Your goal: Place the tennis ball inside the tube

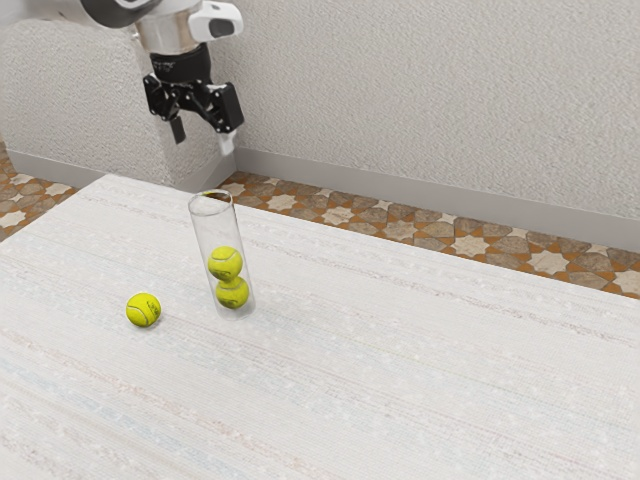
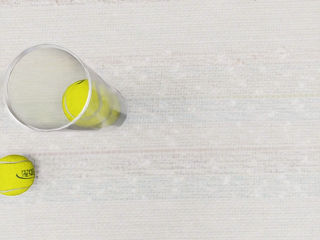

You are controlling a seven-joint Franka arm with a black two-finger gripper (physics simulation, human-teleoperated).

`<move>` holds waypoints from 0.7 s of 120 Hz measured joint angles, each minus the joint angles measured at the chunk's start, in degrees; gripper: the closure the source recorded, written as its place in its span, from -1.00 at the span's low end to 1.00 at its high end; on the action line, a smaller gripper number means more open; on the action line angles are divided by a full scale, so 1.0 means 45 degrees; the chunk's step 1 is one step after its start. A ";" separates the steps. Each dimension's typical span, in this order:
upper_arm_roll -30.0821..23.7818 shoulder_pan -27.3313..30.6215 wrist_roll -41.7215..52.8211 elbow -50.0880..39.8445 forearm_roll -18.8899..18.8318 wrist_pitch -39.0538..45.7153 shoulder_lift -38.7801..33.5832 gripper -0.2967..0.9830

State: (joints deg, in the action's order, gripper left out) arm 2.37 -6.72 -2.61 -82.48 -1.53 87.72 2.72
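Note:
My gripper (image 1: 203, 142) hangs high above the table in the exterior view, open, its two fingers wide apart with nothing between them. Below it stands the clear tube (image 1: 207, 240), upright with an open top and two tennis balls stacked inside. One loose tennis ball (image 1: 143, 310) lies on the table, apart from the tube, toward the exterior view's left. From the wrist view I look down on the tube (image 2: 37, 87), with a yellow ball inside it, and on the loose tennis ball (image 2: 16, 175) beside it, partly cut off by the picture's edge.
The pale, streaked table (image 1: 400, 370) bears the tube and the loose ball. Past its far edge are the patterned floor (image 1: 400, 225) and a white wall (image 1: 430, 100). The tube's raised rim (image 1: 211, 204) stands well above the tabletop.

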 joint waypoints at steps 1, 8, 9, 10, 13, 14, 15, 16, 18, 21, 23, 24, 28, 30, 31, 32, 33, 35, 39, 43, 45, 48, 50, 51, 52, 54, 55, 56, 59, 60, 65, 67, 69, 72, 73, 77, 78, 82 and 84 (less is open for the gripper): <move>-0.0003 0.0003 -0.0004 0.0003 0.0001 -0.0003 -0.0002 -0.54; -0.0014 0.0015 -0.0033 0.0016 0.0007 -0.0023 -0.0006 -0.54; -0.0014 0.0015 -0.0036 0.0017 0.0008 -0.0026 -0.0007 -0.54; -0.0015 0.0015 -0.0040 0.0018 0.0010 -0.0029 -0.0008 -0.54; -0.0017 0.0015 -0.0050 0.0017 0.0015 -0.0038 -0.0009 -0.54; -0.0017 0.0015 -0.0053 0.0015 0.0018 -0.0041 -0.0010 -0.54; -0.0018 0.0015 -0.0056 0.0011 0.0019 -0.0046 -0.0010 -0.54; -0.0018 0.0015 -0.0059 0.0007 0.0021 -0.0053 -0.0010 -0.54; -0.0023 0.0019 -0.0065 -0.0002 0.0025 -0.0079 -0.0020 -0.54; -0.0027 0.0021 -0.0073 -0.0057 0.0031 -0.0117 -0.0087 -0.54; -0.0030 0.0022 -0.0078 -0.0154 0.0036 -0.0138 -0.0176 -0.54; -0.0031 0.0021 -0.0081 -0.0227 0.0038 -0.0147 -0.0238 -0.54; -0.0035 0.0016 -0.0090 -0.0742 0.0043 -0.0152 -0.0603 -0.54; -0.0039 0.0013 -0.0095 -0.1124 0.0044 -0.0121 -0.0861 -0.54; -0.0050 0.0021 -0.0097 -0.1319 0.0044 -0.0099 -0.0996 -0.54; -0.0071 0.0039 -0.0100 -0.1515 0.0044 -0.0073 -0.1131 -0.54; -0.0105 0.0071 -0.0102 -0.1720 0.0043 -0.0043 -0.1280 -0.54; -0.0176 0.0136 -0.0106 -0.2087 0.0034 0.0015 -0.1556 -0.54; -0.0261 0.0200 -0.0115 -0.2742 0.0010 0.0122 -0.2040 -0.54; -0.0346 0.0263 -0.0123 -0.3227 -0.0021 0.0192 -0.2404 -0.54; -0.0389 0.0296 -0.0127 -0.3455 -0.0037 0.0229 -0.2546 -0.54; -0.0433 0.0351 -0.0133 -0.3766 -0.0057 0.0286 -0.2726 -0.54; -0.0453 0.0387 -0.0137 -0.4005 -0.0069 0.0331 -0.2877 -0.54; -0.0461 0.0403 -0.0139 -0.4130 -0.0074 0.0357 -0.2959 -0.54; -0.0467 0.0417 -0.0141 -0.4259 -0.0079 0.0387 -0.3043 -0.54; -0.0478 0.0435 -0.0144 -0.4611 -0.0097 0.0479 -0.3284 -0.54; -0.0482 0.0442 -0.0146 -0.4775 -0.0107 0.0528 -0.3397 -0.54; -0.0483 0.0445 -0.0147 -0.4965 -0.0116 0.0584 -0.3532 -0.54; -0.0478 0.0468 -0.0151 -0.5572 -0.0159 0.0775 -0.3979 -0.54; -0.0474 0.0473 -0.0153 -0.5774 -0.0177 0.0843 -0.4132 -0.54; -0.0441 0.0426 -0.0168 -0.6967 -0.0360 0.1300 -0.4991 -0.54; -0.0347 0.0366 -0.0175 -0.7412 -0.0464 0.1481 -0.5314 -0.54; -0.0151 0.0219 -0.0183 -0.7818 -0.0573 0.1652 -0.5615 -0.54; 0.0505 -0.0350 -0.0205 -0.8404 -0.0745 0.1914 -0.6049 -0.54; 0.0773 -0.0605 -0.0215 -0.8598 -0.0819 0.1999 -0.6205 -0.54; 0.1895 -0.1679 -0.0269 -0.9274 -0.1184 0.2312 -0.6826 -0.54; 0.2113 -0.1878 -0.0283 -0.9419 -0.1285 0.2383 -0.6961 -0.54; 0.2791 -0.2427 -0.0337 -1.0034 -0.1743 0.2701 -0.7383 -0.54; 0.3042 -0.2592 -0.0363 -1.0321 -0.1961 0.2891 -0.7515 -0.54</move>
State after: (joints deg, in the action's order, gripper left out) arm 16.06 -18.38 -4.24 -128.92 -10.35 100.72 -31.10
